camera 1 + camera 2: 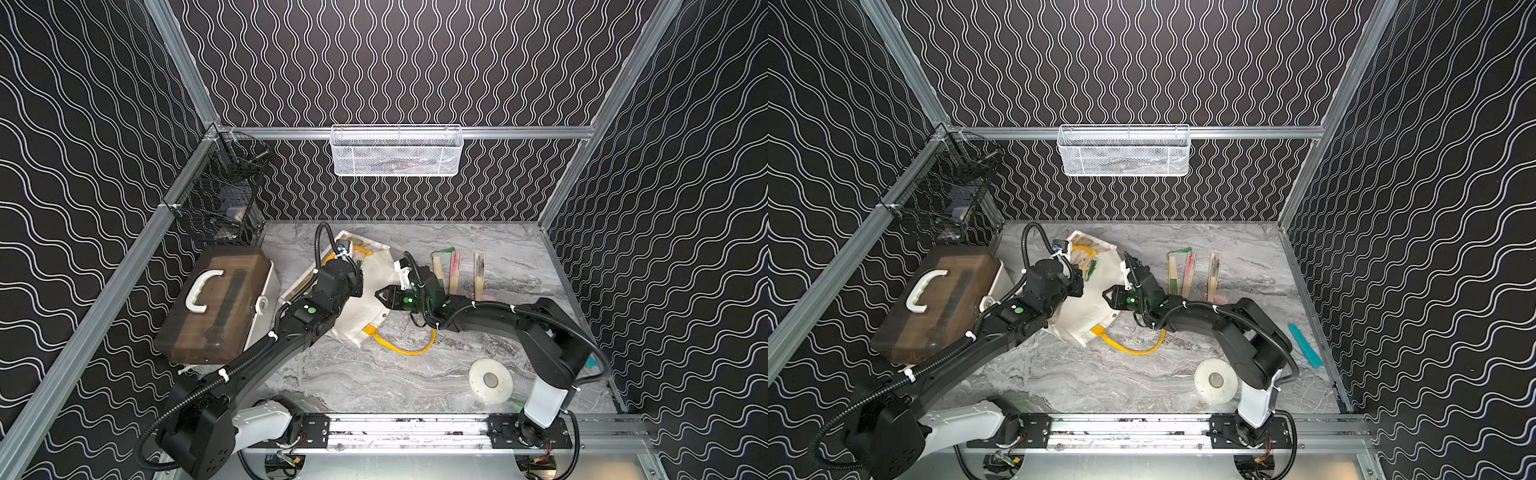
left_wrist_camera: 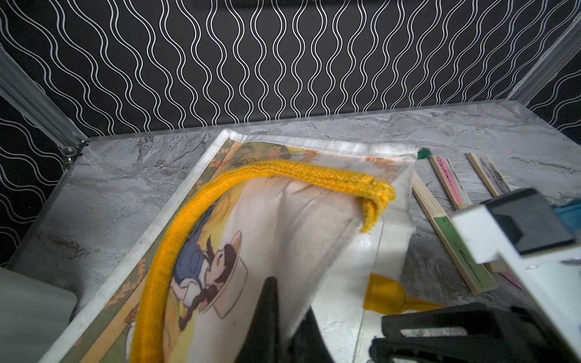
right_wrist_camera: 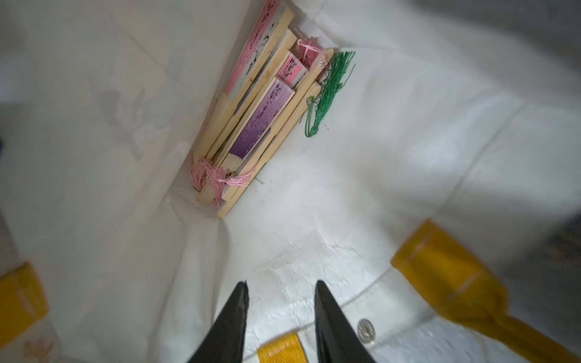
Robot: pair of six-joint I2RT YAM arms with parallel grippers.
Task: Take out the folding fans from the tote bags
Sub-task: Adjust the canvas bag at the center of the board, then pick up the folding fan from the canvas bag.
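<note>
Canvas fills the right wrist view. We look into the open mouth of the white tote bag [image 3: 361, 195], where a bundle of fans [image 3: 257, 116] lies deep inside against the far seam. Pink and purple folds show among them, with a green tassel and a pink one. The right gripper [image 3: 281, 284] sits at the mouth with its tips just past the rim, its jaws a moderate way apart and nothing between them.

The left gripper [image 2: 289, 301] is clamped tight on the cloth of the bag's upper lip and holds that side up off the desk [image 1: 374, 374]. A yellow handle [image 2: 283, 171] curves past the raised cloth.

In both top views the tote bag lies left of the middle, toward the back edge of the desk. The printed cloth [image 1: 1090, 243] is the bag's own outer side.

Three more fans lie side by side on the bare desk, right of the bag and near the back edge: a green fan [image 1: 437, 270], a pink fan [image 1: 454, 272] and an ink-dark fan [image 1: 479, 276]. The right arm hides their near ends.
</note>
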